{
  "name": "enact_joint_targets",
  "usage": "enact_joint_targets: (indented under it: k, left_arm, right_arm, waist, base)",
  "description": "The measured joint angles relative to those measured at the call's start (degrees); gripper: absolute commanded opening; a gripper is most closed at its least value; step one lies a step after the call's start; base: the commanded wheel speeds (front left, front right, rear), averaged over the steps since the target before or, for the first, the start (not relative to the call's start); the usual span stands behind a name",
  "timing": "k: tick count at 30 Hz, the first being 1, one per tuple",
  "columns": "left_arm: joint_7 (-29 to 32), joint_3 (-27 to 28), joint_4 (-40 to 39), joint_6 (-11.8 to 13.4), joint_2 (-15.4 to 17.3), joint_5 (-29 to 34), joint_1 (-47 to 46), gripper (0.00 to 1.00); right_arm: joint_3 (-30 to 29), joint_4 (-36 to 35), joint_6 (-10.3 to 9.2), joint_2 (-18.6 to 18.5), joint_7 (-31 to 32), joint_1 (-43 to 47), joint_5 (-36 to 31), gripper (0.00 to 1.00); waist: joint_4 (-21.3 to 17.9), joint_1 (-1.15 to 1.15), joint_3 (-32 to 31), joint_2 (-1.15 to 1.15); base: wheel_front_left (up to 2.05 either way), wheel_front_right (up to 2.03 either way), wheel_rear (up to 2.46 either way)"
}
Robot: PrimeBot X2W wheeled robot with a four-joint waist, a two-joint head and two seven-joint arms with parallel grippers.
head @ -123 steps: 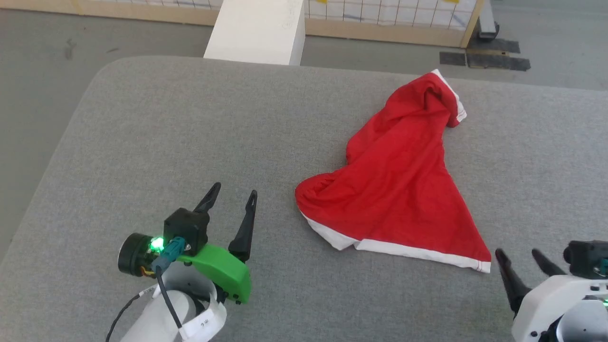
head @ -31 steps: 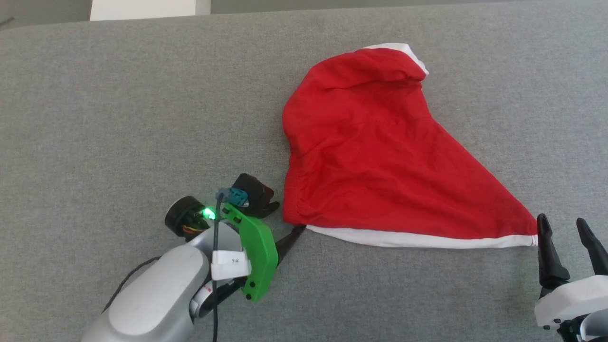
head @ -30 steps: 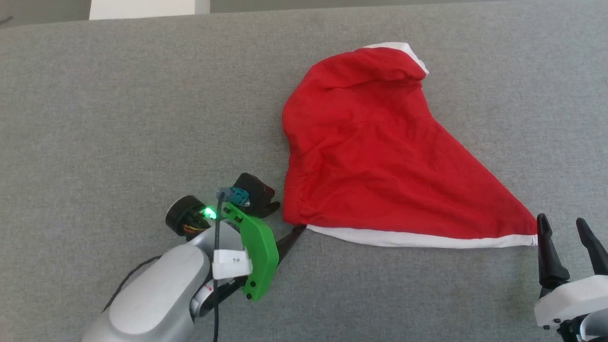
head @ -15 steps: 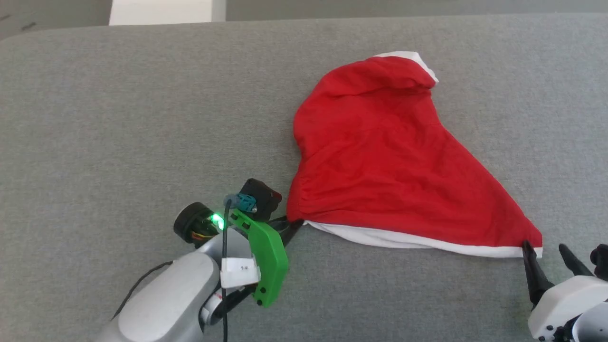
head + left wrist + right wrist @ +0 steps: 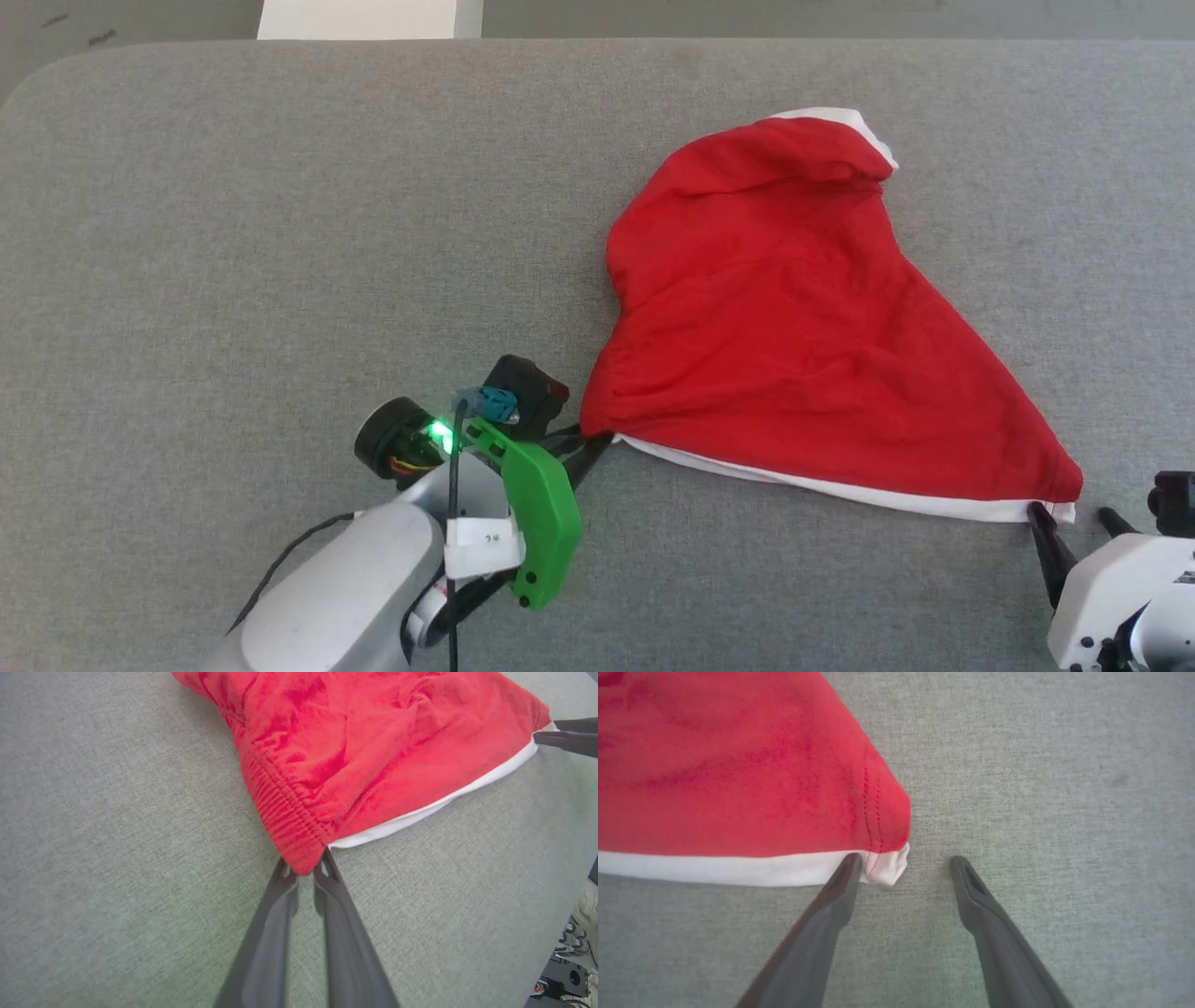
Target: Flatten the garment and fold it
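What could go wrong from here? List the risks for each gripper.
1. The left gripper pinches only the very tip of the garment at its gathered waistband; a pull may slip it free.
2. The right gripper is open, with just the white-trimmed corner between its fingers, close to one of them; closing may miss it or catch a single layer.
3. The far end lies folded over; stretching the near edge alone may leave that fold.

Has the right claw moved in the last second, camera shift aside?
Yes. Measured against the garment's near-right corner, the right claw has drawn back toward the robot and leftward, open; one finger now meets the white trim.
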Motion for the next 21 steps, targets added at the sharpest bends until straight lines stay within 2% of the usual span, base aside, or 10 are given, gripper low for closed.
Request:
enact_joint_targets:
  k: [1, 7, 11, 15, 21]
  left_arm:
    - [0.0, -0.1, 0.0, 0.0, 0.0, 0.0, 0.0, 0.00]
    - [-0.3, -0.5, 0.8, 0.0, 0.0, -0.1, 1.4, 0.00]
    - [-0.8, -0.3, 0.9, 0.2, 0.1, -0.6, 2.1, 0.00]
    - [-1.1, 1.0, 0.0, 1.2, 0.3, -1.6, 2.4, 0.00]
    - [-0.4, 4.2, -5.2, 1.8, 3.3, -2.1, 1.3, 0.00]
  right_arm:
    - [0.5, 0.0, 0.00, -0.4, 0.0, 0.0, 0.1, 0.00]
    - [3.9, -0.4, 0.00, -1.9, 0.1, 0.1, 3.0, 0.00]
    - [4.0, -2.1, 0.01, -3.2, 0.0, 0.1, 4.7, 0.00]
    - [3.4, -6.0, 0.00, -4.2, 0.4, -0.3, 8.5, 0.00]
    - [3.5, -12.9, 0.01, -8.4, 1.5, -5.0, 13.8, 0.00]
  waist:
    - [0.1, 0.00, 0.0, 0.00]
    - [0.3, 0.00, -1.3, 0.00]
    - [0.3, 0.00, -2.9, 0.00]
    - [0.4, 0.00, -4.9, 0.00]
    - [0.6, 0.00, -7.6, 0.00]
  base:
    - [0.00, 0.00, 0.00]
    - [0.00, 0.00, 0.00]
    - [0.00, 0.00, 0.00]
    - [0.00, 0.00, 0.00]
    - [0.00, 0.00, 0.00]
